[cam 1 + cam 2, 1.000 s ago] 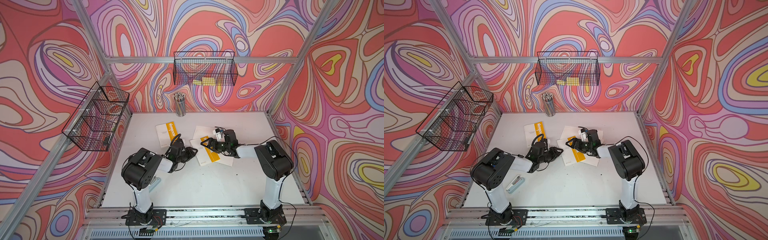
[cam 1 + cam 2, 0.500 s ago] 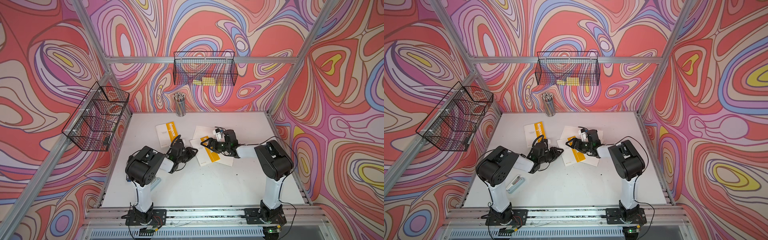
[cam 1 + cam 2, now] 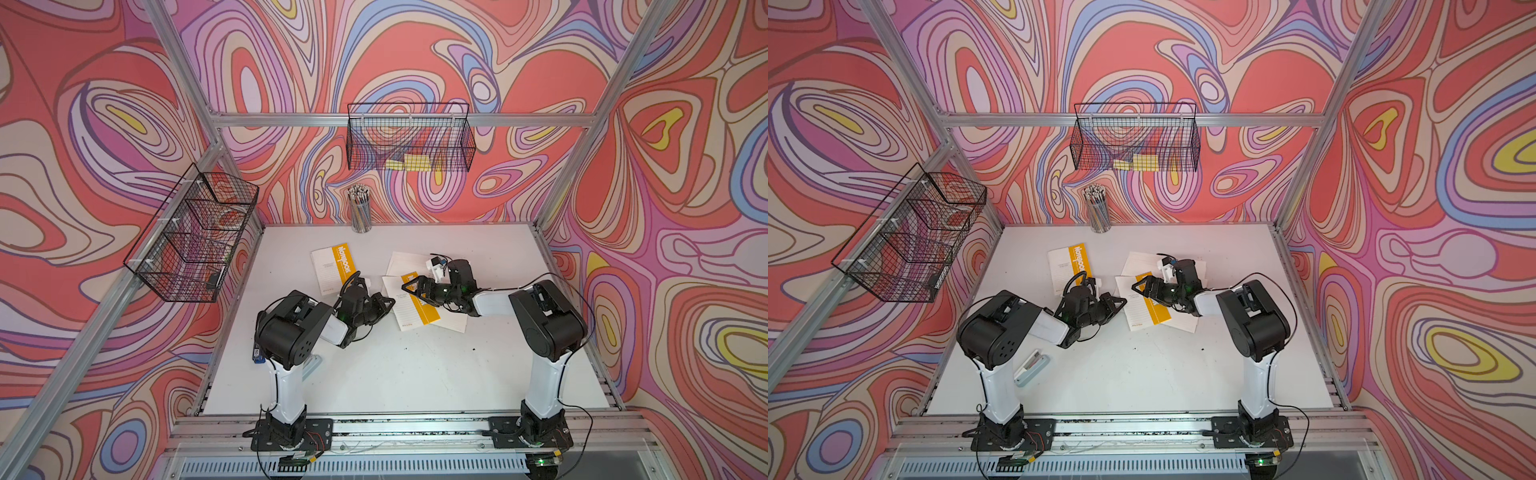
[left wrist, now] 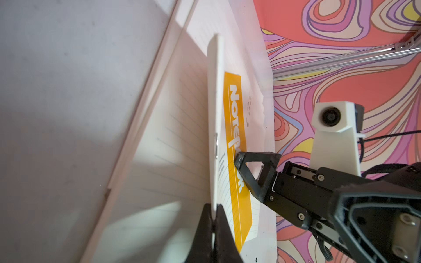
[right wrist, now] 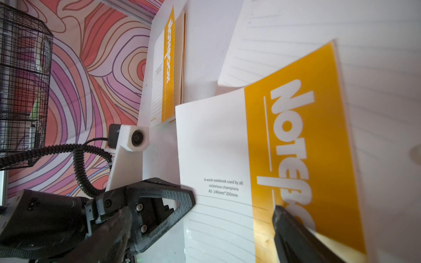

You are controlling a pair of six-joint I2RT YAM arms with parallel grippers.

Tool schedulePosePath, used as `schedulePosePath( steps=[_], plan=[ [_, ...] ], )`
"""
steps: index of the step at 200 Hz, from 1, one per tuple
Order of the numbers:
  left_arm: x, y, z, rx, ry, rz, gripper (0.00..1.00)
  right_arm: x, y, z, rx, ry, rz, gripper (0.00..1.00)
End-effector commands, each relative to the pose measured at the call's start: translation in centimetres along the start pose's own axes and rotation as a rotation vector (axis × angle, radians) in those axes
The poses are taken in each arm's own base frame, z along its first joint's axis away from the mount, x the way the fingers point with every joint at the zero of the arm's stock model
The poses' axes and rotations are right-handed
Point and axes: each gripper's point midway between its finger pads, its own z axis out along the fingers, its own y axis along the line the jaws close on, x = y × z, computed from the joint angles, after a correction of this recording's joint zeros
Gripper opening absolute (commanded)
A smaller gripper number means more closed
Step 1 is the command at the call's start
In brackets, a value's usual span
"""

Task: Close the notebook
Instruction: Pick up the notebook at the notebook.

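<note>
My left gripper [image 4: 213, 218] has its jaws pinched thin on the free edge of the white-and-orange paper notebook [image 3: 409, 316]. Seen from above, it lies at my 3 o'clock, mid-table, with its long axis running 11 to 5. My right gripper [image 3: 405, 286], whose jaws are wide open, touches the orange stripe [image 5: 296, 136].

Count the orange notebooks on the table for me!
2. The closed notebook lies toward the back left. The middle notebook sits mid-table atop spread lined pages, which may be its own or a hidden third's.
</note>
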Motion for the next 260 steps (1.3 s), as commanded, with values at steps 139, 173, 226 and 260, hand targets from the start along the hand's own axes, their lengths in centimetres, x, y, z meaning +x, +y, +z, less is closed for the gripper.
schedulePosePath(
  steps=[139,173,226,260],
  plan=[
    [-2.4,-7.7,-1.5,0.041,0.135,0.133,0.00,-2.1,6.3,-4.3,-0.025,-0.037,-0.073,0.98],
    [-3.4,-8.8,-3.2,-0.033,0.165,0.192,0.00,-2.6,7.2,-4.8,-0.040,-0.055,-0.089,0.98],
    [-6.0,-7.9,-6.5,-0.089,0.135,0.192,0.00,-2.9,7.8,-5.3,-0.042,-0.055,-0.110,0.98],
    [-8.0,-7.5,-9.4,-0.125,0.101,0.197,0.00,-3.0,7.5,-5.7,-0.036,-0.060,-0.107,0.99]
  ],
)
